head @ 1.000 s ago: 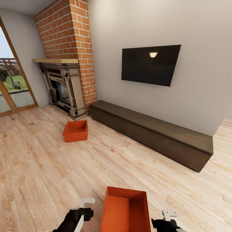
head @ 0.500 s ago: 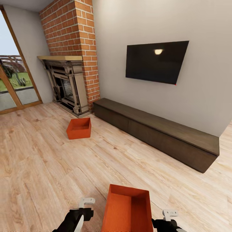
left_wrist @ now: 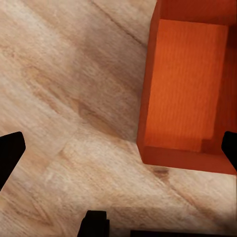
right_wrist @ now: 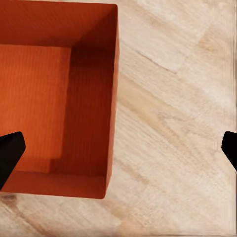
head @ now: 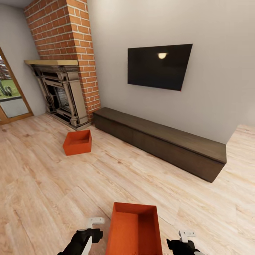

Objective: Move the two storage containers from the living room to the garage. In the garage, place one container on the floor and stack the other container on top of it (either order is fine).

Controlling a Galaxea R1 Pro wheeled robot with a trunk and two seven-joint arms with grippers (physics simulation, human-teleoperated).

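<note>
**Robot parked over the near bin, nothing picked up yet**

So the robot's in the living room with one storage container (head: 134, 230) sitting on the wood floor (head: 46, 184) right between its arms, and the other container (head: 77, 142) well off by the fireplace (head: 60, 94), near the end of the long dark cabinet (head: 159, 141). Left gripper (left_wrist: 118, 153) has its fingers spread wide across the bin's left side wall, with one finger over bare planks and the other over the bin. Right gripper (right_wrist: 118, 148) is spread wide too, one finger over the bin's inside and the other over the floor, so it straddles a side wall.

What could go sideways, as a guess: those walls look thin and plain, so a one-sided pinch might let the bin tip or slip out on the drive to the garage. And an arm coming down off-line could just shove the bin across the planks
</note>
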